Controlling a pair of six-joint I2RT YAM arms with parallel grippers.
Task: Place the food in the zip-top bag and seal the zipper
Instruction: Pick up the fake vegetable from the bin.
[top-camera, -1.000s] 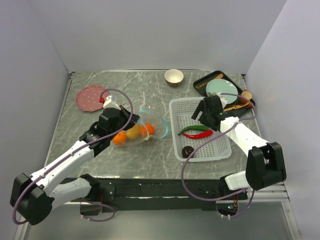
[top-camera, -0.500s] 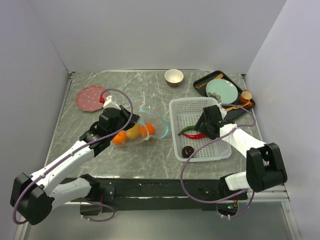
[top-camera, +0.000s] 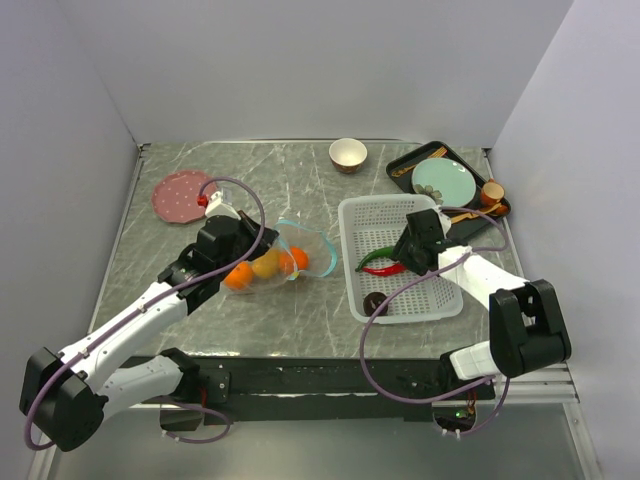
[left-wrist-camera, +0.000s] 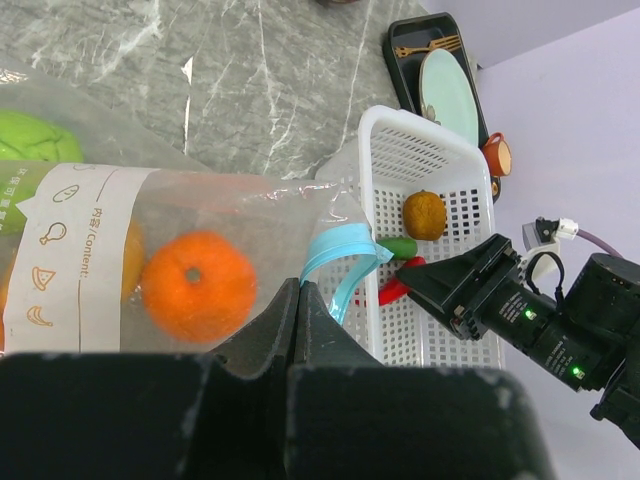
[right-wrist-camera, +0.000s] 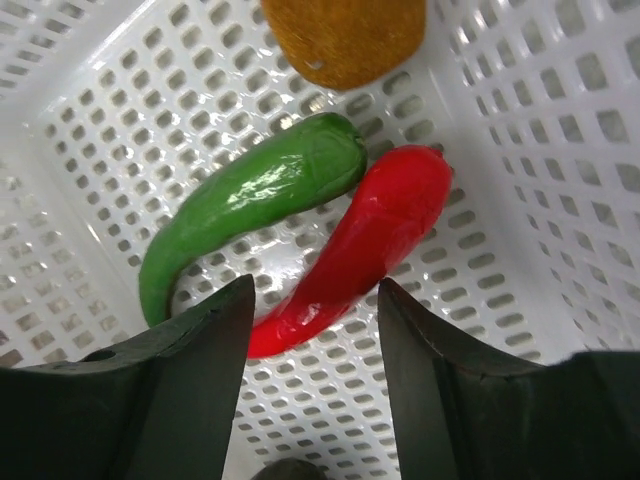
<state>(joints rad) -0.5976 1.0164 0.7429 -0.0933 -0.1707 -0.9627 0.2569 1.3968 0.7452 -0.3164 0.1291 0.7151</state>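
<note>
The clear zip-top bag (top-camera: 300, 252) lies mid-table holding two oranges (top-camera: 238, 277), a yellow-orange fruit (top-camera: 265, 264) and a green round fruit (left-wrist-camera: 25, 148). My left gripper (left-wrist-camera: 298, 290) is shut on the bag's mouth edge, where the teal zipper (left-wrist-camera: 340, 262) curls out from the tips. My right gripper (right-wrist-camera: 315, 300) is down inside the white basket (top-camera: 440, 300). Its jaws stand open on either side of the red chili (right-wrist-camera: 370, 240), with gaps showing. The green chili (right-wrist-camera: 250, 195) lies beside the red one. The brown kiwi (right-wrist-camera: 345, 35) sits beyond them, and the dark donut-like piece (top-camera: 376, 302) nearer the front.
A tan bowl (top-camera: 347, 153) stands at the back centre. A black tray (top-camera: 400, 160) with a teal plate (top-camera: 443, 180) and cutlery sits at the back right. A pink plate (top-camera: 181, 196) lies at the back left. The basket's walls close in around my right gripper.
My right gripper has dropped into the basket over the chilies and its jaws have narrowed around the red one. The left arm and the bag have not moved.
</note>
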